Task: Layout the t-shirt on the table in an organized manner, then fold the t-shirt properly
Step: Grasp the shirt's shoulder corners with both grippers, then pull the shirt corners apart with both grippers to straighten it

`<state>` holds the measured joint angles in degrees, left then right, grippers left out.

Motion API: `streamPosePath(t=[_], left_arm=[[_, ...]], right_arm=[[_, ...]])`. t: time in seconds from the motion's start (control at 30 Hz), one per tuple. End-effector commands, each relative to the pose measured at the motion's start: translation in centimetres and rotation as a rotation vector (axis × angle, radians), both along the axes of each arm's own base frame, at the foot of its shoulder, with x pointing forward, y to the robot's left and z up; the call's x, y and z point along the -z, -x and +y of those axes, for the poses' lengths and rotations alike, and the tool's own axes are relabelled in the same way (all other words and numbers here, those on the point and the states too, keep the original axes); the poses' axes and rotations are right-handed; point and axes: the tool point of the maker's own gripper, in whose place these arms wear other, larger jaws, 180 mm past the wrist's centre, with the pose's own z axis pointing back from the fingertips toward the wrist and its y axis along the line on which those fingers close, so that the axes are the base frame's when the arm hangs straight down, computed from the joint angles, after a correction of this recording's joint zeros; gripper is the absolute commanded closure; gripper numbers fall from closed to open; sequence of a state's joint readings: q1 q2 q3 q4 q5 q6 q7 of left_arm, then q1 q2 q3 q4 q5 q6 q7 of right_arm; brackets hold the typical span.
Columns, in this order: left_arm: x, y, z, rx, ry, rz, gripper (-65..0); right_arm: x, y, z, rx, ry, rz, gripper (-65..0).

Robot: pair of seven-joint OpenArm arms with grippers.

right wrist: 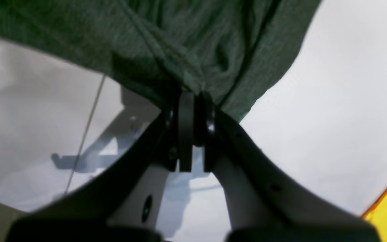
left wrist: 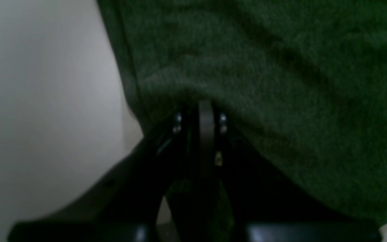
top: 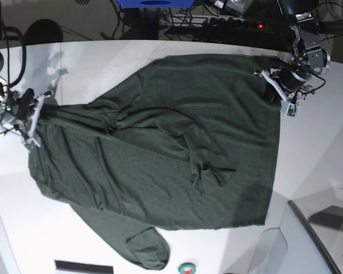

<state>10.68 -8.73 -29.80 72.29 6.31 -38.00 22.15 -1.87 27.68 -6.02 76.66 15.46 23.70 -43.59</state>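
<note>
Right fingers [right wrist: 193,101] pinching t-shirt [top: 160,154]; table [right wrist: 331,117] seam only here.

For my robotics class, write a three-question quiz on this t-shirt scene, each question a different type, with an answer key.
1. True or false: the t-shirt lies folded in a neat square on the table.
2. Multiple choice: the left gripper is
A. open above the bare table
B. shut on the t-shirt's edge
C. out of view
3. Fill in: in the base view, a sleeve sticks out toward the ______ edge of the picture.

Key
1. False: it is spread out, wrinkled, with creases near its middle.
2. B. The right gripper also pinches the cloth at the opposite side.
3. Bottom.
</note>
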Motion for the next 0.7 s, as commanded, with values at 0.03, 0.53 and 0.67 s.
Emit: streamPosePath(t=[0.03,0.53,0.67], left_arm=[[0.4,1.0,1.3,0.021,-0.064,0.062,-6.3],[-0.6,0.5,1.9,0.038,-0.09,0.041,-6.3],[-2.4,-0.3,1.9,0.055,-0.122,-0.009,-6.3]], right_arm=[[-1.2,-0.8,-1.9,-0.006,0.041,-0.024,-3.8],[-0.1,0.9,-3.7,0.022,0.068,0.031,-24.5],[-1.6,0.2,-2.1,-0.025,0.06,-0.025,-26.4]])
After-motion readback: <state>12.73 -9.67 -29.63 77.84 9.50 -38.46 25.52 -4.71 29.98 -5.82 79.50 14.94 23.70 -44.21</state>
